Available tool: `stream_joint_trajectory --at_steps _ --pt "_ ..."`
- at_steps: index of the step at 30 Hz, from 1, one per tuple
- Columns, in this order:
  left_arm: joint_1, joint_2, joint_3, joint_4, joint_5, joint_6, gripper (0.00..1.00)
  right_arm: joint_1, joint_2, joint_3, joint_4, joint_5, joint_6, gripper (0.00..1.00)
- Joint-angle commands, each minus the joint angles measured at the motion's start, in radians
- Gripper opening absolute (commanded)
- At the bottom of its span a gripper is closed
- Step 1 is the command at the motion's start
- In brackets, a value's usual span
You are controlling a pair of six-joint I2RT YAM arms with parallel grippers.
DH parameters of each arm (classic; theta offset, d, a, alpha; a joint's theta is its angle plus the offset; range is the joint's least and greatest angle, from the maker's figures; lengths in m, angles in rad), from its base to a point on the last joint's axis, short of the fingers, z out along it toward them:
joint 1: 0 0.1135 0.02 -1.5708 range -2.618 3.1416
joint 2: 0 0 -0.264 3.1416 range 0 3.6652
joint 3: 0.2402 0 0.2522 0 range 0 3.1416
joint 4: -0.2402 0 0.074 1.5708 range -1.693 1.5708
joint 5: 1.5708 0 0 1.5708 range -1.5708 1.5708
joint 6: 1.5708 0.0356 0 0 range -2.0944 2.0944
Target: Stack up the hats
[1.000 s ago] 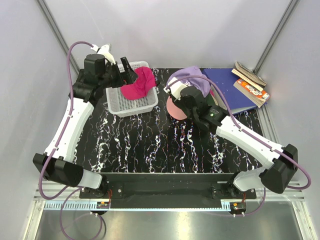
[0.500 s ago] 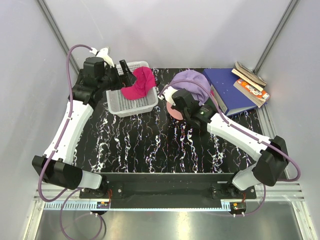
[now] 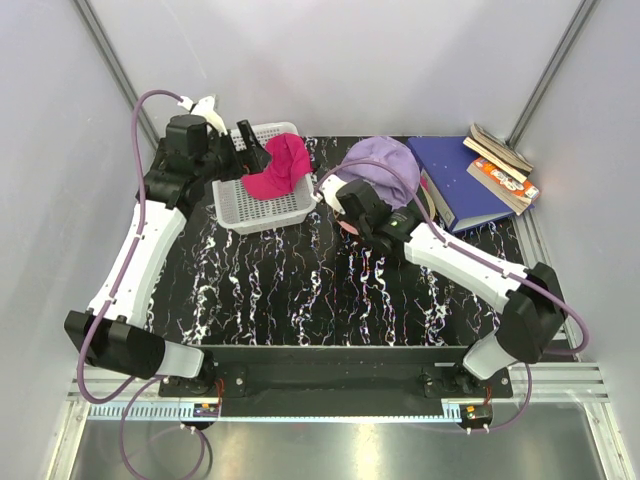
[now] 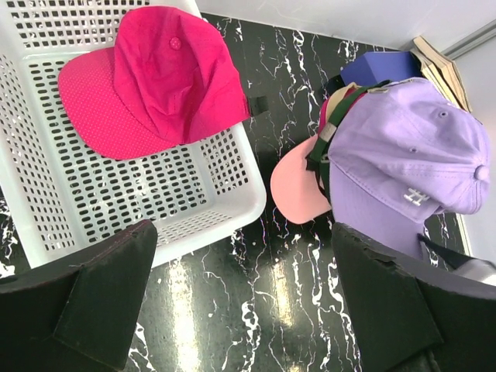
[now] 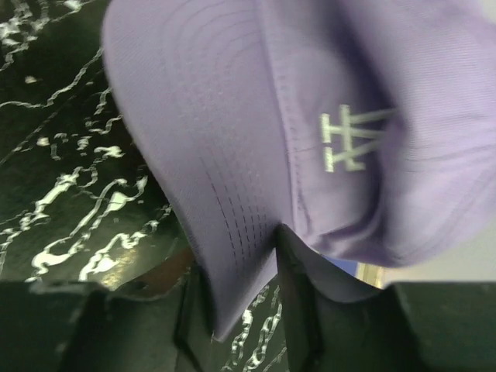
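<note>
Right-hand arm has come down lower, and the lavender fabric baseball cap [image 3: 385,160] has sunk onto the pile, so only a sliver of the light pink cap's curved brim [image 3: 346,226] shows beneath it. The right gripper [image 5: 240,302] has its jaws partly apart around the edge of the lavender brim; whether they pinch it or have let go I cannot tell from the wrist view. The step in hand looks like the release. It would go best if the jaws part fully before the arm moves, and the arm then backs out along the line of the brim rather than sideways, since soft cloth will drag and could pull the cap off the tan and dark green caps [image 4: 325,147] sandwiched under it. The lavender brim sits turned a little from the pink one, so a light nudge may be needed. The left gripper [image 4: 242,256] hangs spread wide and holds nothing, above the near right corner of the pale plastic mesh basket [image 4: 194,178] at the far left of the black marbled table [image 3: 300,290]. That basket holds just the magenta fabric cap [image 4: 155,77], crown up, brim toward the left, lying in its far part. It is the one hat apart from the pile, which stands just right of the basket.
</note>
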Motion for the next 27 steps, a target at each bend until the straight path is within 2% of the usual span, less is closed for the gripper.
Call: stream_joint_trajectory --at_steps 1,2,8,9,12,19,21,23,25,27 --pt "0.004 0.016 -0.016 0.054 0.018 0.003 0.99 0.009 0.016 0.01 -0.06 -0.11 0.081 0.52" --pt "0.004 0.021 -0.02 0.056 0.022 0.001 0.99 0.009 0.012 0.013 -0.058 -0.111 0.087 0.59" --pt "0.004 0.036 -0.049 0.088 0.056 -0.01 0.99 0.009 -0.045 0.03 -0.06 -0.143 0.12 0.84" --pt "0.004 0.041 -0.052 0.099 0.061 -0.013 0.99 0.009 -0.066 0.032 -0.063 -0.171 0.123 0.9" --pt "0.004 0.053 -0.069 0.114 0.078 -0.013 0.99 0.011 -0.111 0.03 -0.071 -0.26 0.134 0.98" --pt "0.004 0.067 -0.095 0.134 0.096 -0.014 0.99 0.011 -0.218 0.042 -0.124 -0.511 0.209 1.0" --pt "0.004 0.07 -0.098 0.137 0.107 -0.013 0.99 0.009 -0.252 0.107 -0.123 -0.516 0.261 1.0" --pt "0.001 0.07 -0.106 0.146 0.113 -0.016 0.99 -0.003 -0.231 0.195 -0.132 -0.454 0.287 1.0" --pt "-0.008 0.072 -0.109 0.16 0.122 -0.017 0.99 -0.047 -0.194 0.258 -0.164 -0.436 0.353 0.98" --pt "-0.017 0.076 -0.106 0.165 0.125 -0.023 0.99 -0.187 -0.143 0.332 -0.173 -0.533 0.464 0.95"
